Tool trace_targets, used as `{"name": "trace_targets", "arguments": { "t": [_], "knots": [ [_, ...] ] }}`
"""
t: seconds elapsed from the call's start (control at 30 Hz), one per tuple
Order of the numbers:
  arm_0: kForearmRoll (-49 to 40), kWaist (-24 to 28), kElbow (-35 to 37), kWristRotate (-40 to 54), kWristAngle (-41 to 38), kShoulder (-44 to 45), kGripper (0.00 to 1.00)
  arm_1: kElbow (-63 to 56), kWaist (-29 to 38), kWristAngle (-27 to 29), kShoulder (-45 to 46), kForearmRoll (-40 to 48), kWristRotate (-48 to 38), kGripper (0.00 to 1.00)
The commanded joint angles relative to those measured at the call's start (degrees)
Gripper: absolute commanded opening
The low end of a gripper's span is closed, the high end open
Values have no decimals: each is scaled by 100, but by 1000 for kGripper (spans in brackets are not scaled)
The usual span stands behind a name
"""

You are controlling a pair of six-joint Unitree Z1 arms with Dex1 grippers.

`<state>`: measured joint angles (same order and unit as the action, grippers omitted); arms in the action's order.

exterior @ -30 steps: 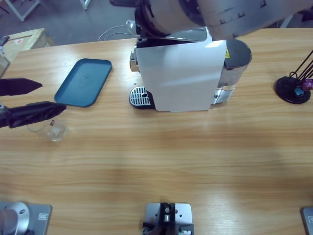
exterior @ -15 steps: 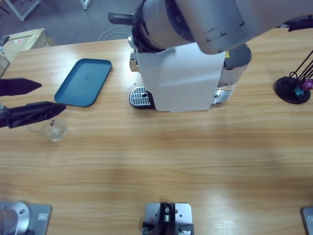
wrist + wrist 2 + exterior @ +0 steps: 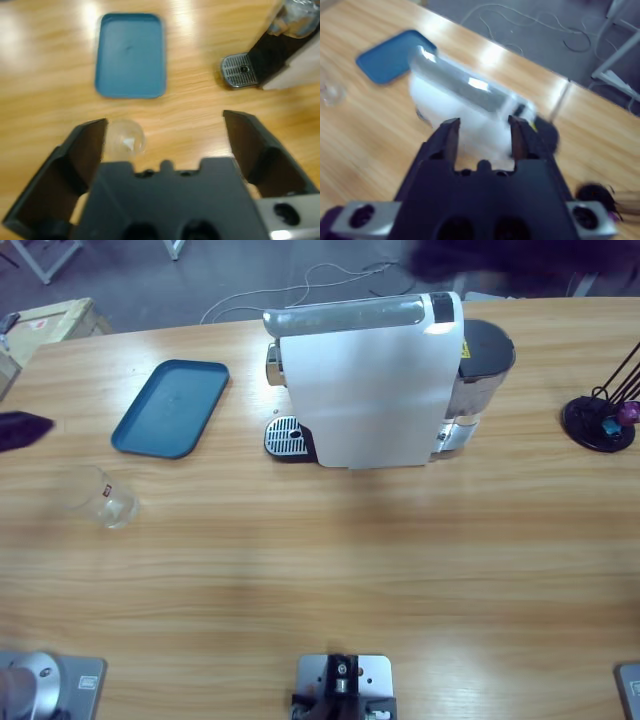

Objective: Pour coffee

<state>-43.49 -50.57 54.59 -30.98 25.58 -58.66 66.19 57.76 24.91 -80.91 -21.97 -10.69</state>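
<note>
On the wooden tabletop [image 3: 330, 560], near the left edge, stands a small clear glass [image 3: 105, 502], upright and alone, touching nothing. No coffee sits inside. Just above it lies a blue tray [image 3: 171, 407], flat, a little gap between the two. Right of the tray, near the far edge, stands a big white coffee machine [image 3: 365, 380] with a round metal drip grate [image 3: 286, 436] at its left foot. Far over by the right edge sits a black capsule stand [image 3: 600, 420], well apart from all else. Lots of bare wood across the whole near half, wide and free.

At the left edge of the high view peeks only a dark tip of the left gripper [image 3: 165, 145]. Seen from the left wrist, fingers [image 3: 82, 155] spread wide apart, holding nothing, with the glass [image 3: 124, 141] just inside the left one and not touching it.

Up above the coffee machine [image 3: 465, 110] hangs the right gripper [image 3: 482, 137], fingers [image 3: 451, 137] parted by a narrow gap, holding nothing, off the tabletop.
</note>
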Motion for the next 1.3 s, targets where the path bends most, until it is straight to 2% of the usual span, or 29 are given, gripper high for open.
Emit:
{"name": "trace_targets", "arguments": {
  "t": [0.03,0.13,0.3,0.47,0.8,1.03,1.07,1.17,1.3],
  "knots": [
    [-578,-83,-435,-2135,184,-501,996,-1822,95,85,1675,-510,-83,1000],
    [-534,-298,-714,-2554,321,-800,996,-2191,95,85,1826,-536,-136,1000],
    [192,-705,-1395,-2909,659,-1287,996,-2363,95,85,1868,-545,-201,1000],
    [192,-709,-1460,-2979,974,-1584,996,-2555,95,85,1859,-545,-341,1000],
    [231,-702,-1609,-4296,1578,-2837,990,-2717,95,93,1627,-413,-628,1000],
    [491,-663,-1669,-4320,1722,-3169,979,-2682,95,93,1455,-413,-631,1000],
    [535,-635,-1662,-4320,1722,-3215,944,-2682,95,93,1455,-413,-636,1000],
    [626,-502,-1671,-4313,1735,-3240,738,-2690,95,93,1494,-418,-651,1000],
    [1025,-294,-1773,-4243,1710,-3275,729,-2692,95,90,1550,-424,-654,1000]
  ]
}}
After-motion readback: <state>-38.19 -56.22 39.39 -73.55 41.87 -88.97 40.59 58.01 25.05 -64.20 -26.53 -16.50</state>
